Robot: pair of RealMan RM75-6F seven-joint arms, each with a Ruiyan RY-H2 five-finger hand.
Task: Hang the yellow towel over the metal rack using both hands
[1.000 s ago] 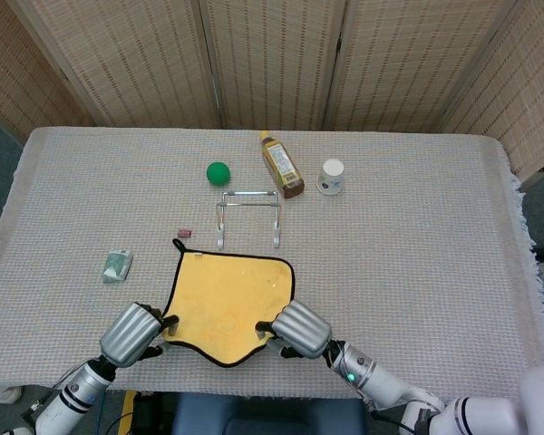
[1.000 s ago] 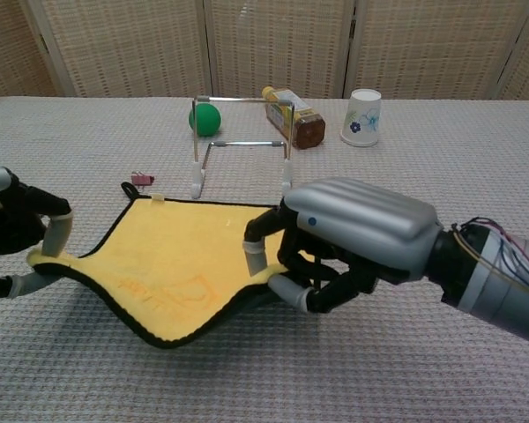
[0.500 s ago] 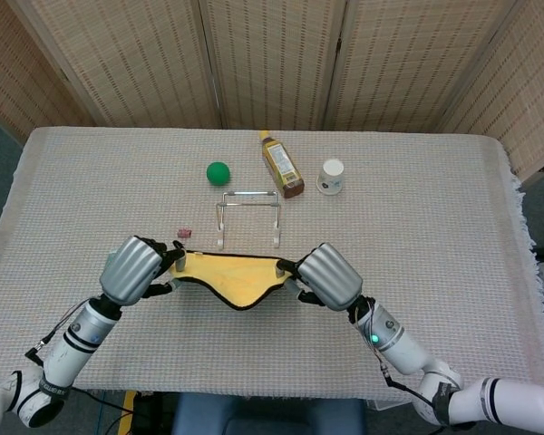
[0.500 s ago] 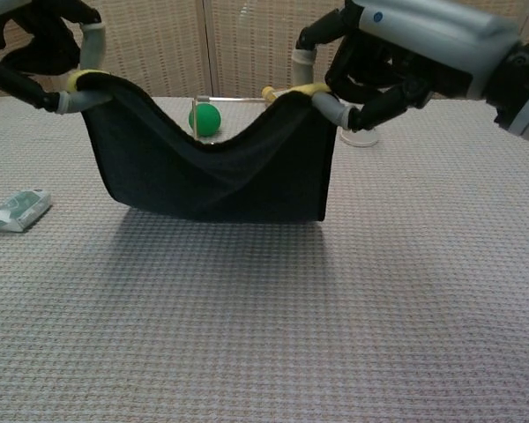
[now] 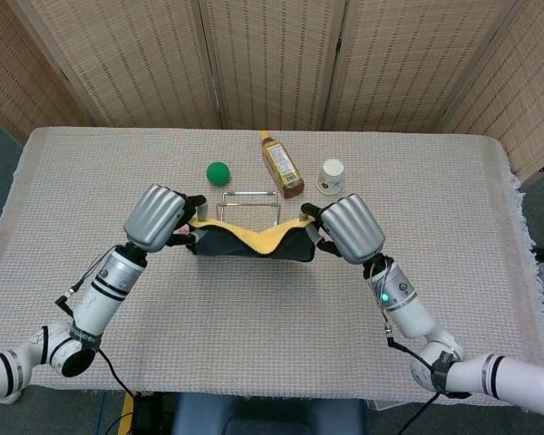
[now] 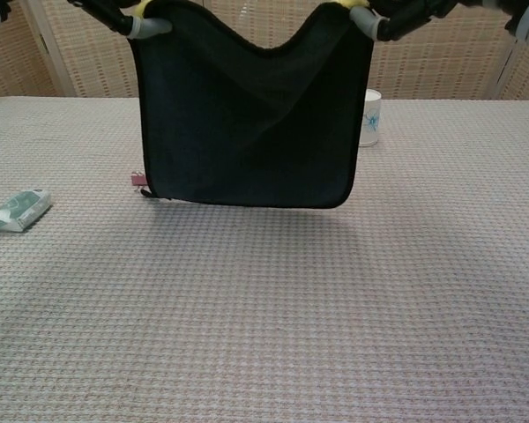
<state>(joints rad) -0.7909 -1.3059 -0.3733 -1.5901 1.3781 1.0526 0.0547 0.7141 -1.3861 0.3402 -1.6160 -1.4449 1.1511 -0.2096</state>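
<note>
The yellow towel (image 5: 258, 239) with a black back (image 6: 247, 115) hangs in the air, stretched between both hands. My left hand (image 5: 156, 217) grips its left top corner and my right hand (image 5: 349, 228) grips its right top corner. In the chest view only the fingertips (image 6: 145, 22) show at the top edge, and the dark sheet hides what stands behind it. The metal rack (image 5: 249, 197) stands just beyond the towel, its top bar showing past the sagging upper edge. The towel's lower edge hangs clear of the table.
A green ball (image 5: 218, 172), a lying amber bottle (image 5: 281, 165) and a paper cup (image 5: 332, 176) sit behind the rack. A small packet (image 6: 18, 210) lies at the left. A tiny pink clip (image 6: 139, 181) peeks out by the towel's lower left corner.
Both hands have lifted the towel higher and carried it forward toward the rack. It now hangs as a full sheet instead of a low sagging drape.
</note>
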